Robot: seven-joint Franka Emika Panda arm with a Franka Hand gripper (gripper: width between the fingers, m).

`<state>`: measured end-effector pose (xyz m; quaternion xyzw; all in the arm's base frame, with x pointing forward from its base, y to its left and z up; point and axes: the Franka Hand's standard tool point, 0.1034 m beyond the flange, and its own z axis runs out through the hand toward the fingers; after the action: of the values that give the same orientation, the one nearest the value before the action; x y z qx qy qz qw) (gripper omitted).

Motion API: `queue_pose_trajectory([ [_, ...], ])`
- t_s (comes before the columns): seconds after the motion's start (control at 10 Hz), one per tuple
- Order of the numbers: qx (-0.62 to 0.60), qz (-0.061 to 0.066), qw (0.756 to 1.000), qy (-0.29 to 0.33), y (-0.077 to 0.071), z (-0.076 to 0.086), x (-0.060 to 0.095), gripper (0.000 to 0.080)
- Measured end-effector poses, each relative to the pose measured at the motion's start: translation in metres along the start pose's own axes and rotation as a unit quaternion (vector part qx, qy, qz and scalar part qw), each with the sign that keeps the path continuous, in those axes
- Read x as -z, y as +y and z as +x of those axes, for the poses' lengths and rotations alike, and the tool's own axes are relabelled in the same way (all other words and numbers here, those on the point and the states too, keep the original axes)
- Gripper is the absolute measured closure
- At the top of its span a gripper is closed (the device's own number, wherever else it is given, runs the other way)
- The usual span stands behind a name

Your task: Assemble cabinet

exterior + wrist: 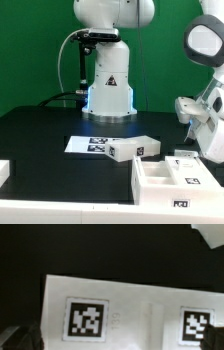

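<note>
Cabinet box (146,186), white and open-topped, sits at the front of the black table (40,130), with a tagged block (133,149) just behind it by the marker board (86,144) and a small tagged panel (188,157) toward the exterior view's right. I hang over that right-hand side, my gripper (207,140) with jaws spread wide and empty. My wrist view shows a white tagged surface (140,303) below.

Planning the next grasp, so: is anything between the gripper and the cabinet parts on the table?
Nothing visible. The open gripper hangs above the cabinet parts at the exterior view's right, and the wrist view looks straight onto a tagged white panel with nothing across it.
</note>
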<state>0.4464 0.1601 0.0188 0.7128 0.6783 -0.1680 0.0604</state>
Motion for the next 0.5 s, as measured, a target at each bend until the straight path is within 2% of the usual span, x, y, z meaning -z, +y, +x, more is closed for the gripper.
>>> queue_pose_trajectory([
  [0.2,0.000,-0.001,1.000,0.005,-0.0011,0.0007,-0.0016,0.0003],
  [0.3,0.000,-0.001,1.000,0.005,-0.0011,0.0007,-0.0017,0.0117],
  [0.4,0.000,-0.001,1.000,0.005,-0.0011,0.0007,-0.0017,0.0117],
  [0.5,0.000,-0.001,1.000,0.005,-0.0011,0.0007,-0.0017,0.0298],
])
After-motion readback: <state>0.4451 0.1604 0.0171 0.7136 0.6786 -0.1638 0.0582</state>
